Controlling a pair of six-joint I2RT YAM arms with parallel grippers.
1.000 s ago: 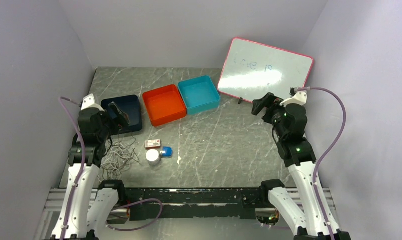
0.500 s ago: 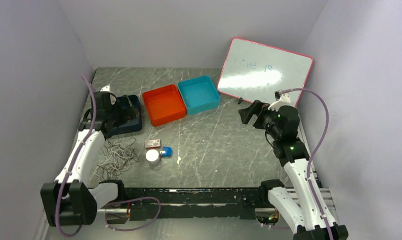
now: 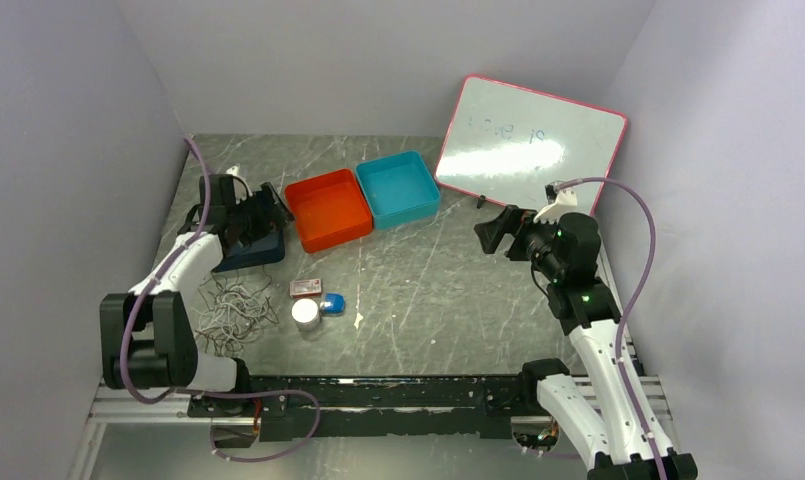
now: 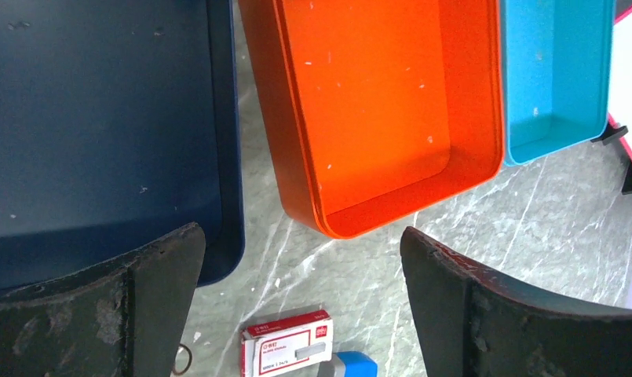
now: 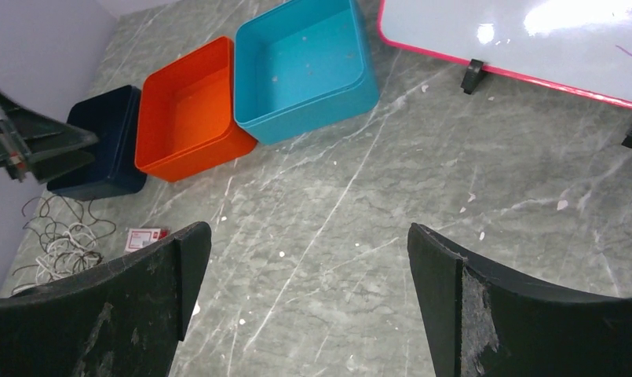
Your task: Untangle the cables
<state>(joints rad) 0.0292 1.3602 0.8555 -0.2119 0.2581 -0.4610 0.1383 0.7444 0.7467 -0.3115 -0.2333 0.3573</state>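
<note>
Top external: cables [image 3: 233, 312] lie tangled near navy tray [image 3: 264, 250]

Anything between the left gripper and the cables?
Nothing visible. The left gripper hangs open over the navy tray; the cables lie uncovered on the table, just nearer the arm bases. The small box sits to their right, off that path.

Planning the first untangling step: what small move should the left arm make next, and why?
Probably draw the left pincer back toward the near edge and down over the cables. It hangs open over the navy tray, holding nothing, while the tangle lies untouched on the table nearer the robot. The right pincer, also open, is far across the table.
</note>
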